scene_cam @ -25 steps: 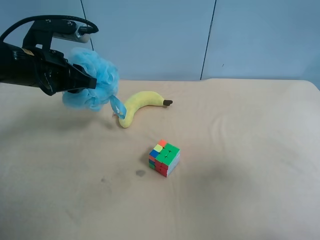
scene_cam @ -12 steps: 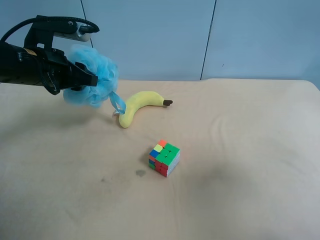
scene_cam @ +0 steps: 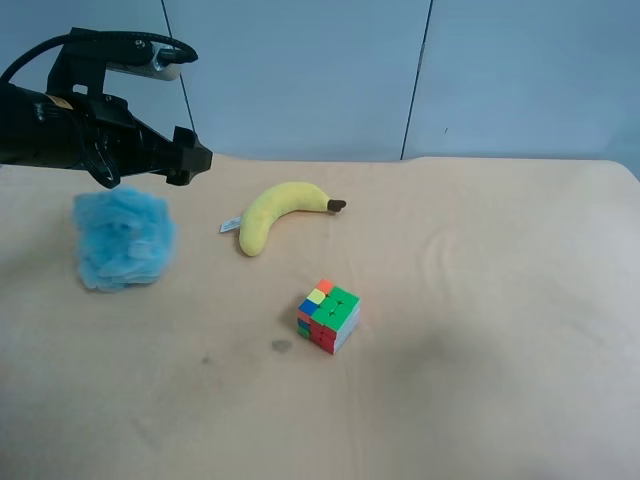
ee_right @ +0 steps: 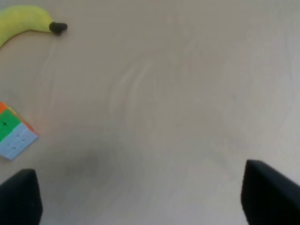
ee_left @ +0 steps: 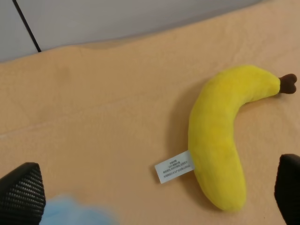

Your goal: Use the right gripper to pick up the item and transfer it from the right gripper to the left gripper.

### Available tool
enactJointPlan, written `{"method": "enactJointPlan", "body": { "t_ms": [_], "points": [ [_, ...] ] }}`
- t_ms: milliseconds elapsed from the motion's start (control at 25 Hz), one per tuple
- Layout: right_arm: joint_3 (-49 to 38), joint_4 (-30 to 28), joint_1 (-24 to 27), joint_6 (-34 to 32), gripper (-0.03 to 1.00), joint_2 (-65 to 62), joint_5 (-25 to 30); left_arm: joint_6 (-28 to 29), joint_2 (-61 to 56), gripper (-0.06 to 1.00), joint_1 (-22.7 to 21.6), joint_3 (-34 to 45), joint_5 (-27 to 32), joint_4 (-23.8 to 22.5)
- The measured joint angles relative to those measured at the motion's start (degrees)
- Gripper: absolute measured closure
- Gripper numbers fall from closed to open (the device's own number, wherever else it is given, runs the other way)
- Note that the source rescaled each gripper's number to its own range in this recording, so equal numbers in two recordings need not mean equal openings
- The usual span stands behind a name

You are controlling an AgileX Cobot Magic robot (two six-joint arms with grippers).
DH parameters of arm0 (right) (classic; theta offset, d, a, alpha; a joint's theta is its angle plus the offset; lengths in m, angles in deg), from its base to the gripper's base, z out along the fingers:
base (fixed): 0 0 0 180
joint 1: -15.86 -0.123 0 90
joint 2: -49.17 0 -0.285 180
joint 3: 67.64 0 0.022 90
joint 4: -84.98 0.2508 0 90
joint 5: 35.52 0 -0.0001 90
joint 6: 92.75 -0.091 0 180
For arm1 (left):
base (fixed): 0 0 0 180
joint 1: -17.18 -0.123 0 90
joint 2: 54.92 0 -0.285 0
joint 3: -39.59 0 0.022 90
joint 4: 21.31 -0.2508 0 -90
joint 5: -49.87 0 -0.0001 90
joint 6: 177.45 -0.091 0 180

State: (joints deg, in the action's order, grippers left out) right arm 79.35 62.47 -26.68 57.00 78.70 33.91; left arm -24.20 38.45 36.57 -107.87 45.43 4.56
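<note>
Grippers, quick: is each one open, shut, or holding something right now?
Left gripper: open, holding nothing; the pouf is out of its jaws.
Right gripper: open, holding nothing.

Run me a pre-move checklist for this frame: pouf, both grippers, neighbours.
1. Left gripper open: ok, fingers wide apart with nothing between them.
2. Pouf held by a gripper: not ok, it sits low by the table, under the left gripper.
3. Pouf at rest: cannot tell, its outline is blurred.
4. Right gripper free: ok, open and empty.
5. Pouf apart from the plush banana: ok.
6. Puzzle cube clear of the pouf: ok.
</note>
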Motion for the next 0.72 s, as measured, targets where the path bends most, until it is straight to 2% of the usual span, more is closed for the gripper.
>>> {"method": "enactJointPlan", "body": {
  "t_ms": [200, 720],
  "points": [
    [0.0, 0.0, 0.0, 0.0, 0.17, 0.0, 0.0, 0.0, 0.0, -0.06, 0.0, 0.0, 0.7, 0.0],
    [0.0, 0.0, 0.0, 0.0, 0.17, 0.0, 0.0, 2.2, -9.3, -0.06, 0.0, 0.0, 9.1, 0.4]
  ]
}}
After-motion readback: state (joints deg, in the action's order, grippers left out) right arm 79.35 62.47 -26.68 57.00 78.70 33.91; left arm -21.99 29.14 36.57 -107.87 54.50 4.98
